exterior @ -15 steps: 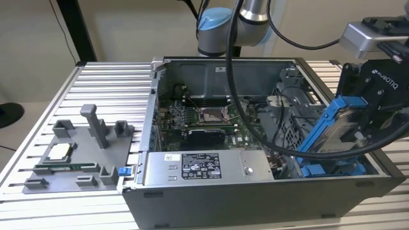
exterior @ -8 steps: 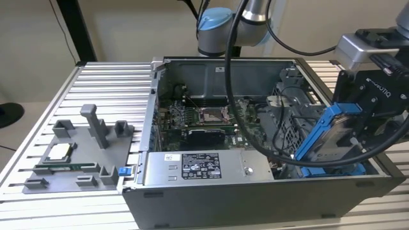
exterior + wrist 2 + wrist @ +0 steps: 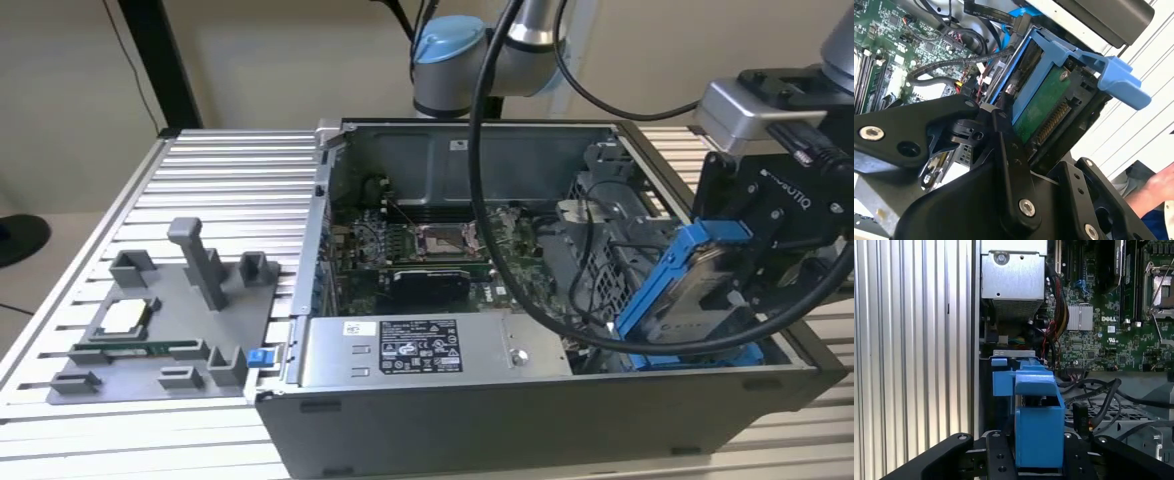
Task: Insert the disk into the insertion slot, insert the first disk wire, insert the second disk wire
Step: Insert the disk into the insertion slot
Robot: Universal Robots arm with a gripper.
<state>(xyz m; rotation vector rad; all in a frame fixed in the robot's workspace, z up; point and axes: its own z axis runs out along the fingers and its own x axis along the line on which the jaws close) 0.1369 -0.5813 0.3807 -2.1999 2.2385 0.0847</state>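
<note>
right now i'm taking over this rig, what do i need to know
Pincer: shut on the disk, gripping its blue frame on both sides.
Disk: tilted over the slot, at the corner of the open computer case on the exterior view's right.
Done: disk picked up and brought to the slot.
Left: disk not seated in the slot; nothing plugged into its connector.

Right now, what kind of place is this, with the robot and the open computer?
Probably a robot test lab or workshop: a robot arm holds a disk at an open computer case, on a ribbed metal table with a grey parts holder.
</note>
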